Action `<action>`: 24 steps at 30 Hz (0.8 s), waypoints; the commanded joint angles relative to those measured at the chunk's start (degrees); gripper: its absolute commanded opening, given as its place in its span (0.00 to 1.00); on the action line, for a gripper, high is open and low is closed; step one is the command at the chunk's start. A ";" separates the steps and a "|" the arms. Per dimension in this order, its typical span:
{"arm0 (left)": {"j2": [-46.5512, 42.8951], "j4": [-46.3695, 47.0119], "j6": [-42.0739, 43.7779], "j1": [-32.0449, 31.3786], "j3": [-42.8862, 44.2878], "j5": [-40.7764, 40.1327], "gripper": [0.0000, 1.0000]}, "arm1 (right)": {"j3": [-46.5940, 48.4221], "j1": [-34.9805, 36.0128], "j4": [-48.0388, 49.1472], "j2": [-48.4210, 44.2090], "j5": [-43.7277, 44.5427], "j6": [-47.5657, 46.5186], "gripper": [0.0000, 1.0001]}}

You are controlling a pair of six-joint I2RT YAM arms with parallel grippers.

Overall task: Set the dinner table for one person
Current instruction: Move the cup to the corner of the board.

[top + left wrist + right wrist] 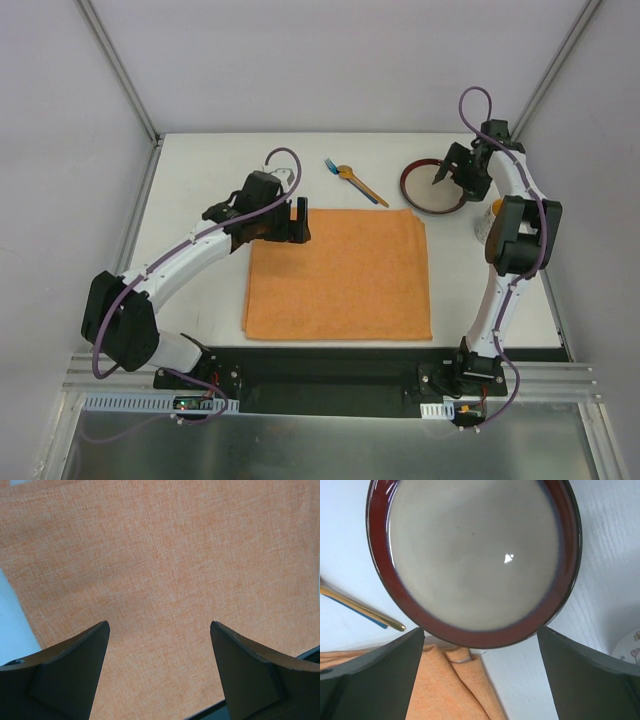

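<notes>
White worktop (200, 170), lying beneath everything: left jaws apart and empty over the orange cloth (165, 555); right jaws apart and empty over a red-rimmed plate (470, 555), cutlery (365, 611) just beside it.

Lab: dinner table (190, 165), metal frame posts (120, 70), bare walls (330, 60).

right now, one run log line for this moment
left end effector: open, over orange placemat | right end effector: open, above red-rimmed plate | plate empty, on dinner table | nothing held
</notes>
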 commanded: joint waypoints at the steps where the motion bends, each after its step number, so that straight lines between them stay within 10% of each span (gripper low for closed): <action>1: 0.26 -0.45 2.60 -0.42 3.26 -2.46 0.82 | 2.68 -1.52 -3.30 -7.83 -1.32 -0.45 0.99; 13: 5.53 -0.36 -1.88 -0.51 5.64 1.58 0.79 | -13.93 -5.29 -2.08 -30.50 3.06 -2.29 0.98; 24: 2.99 -0.36 -2.50 -1.04 3.26 1.15 0.80 | -17.71 -6.00 -4.99 -29.46 12.92 -0.71 0.98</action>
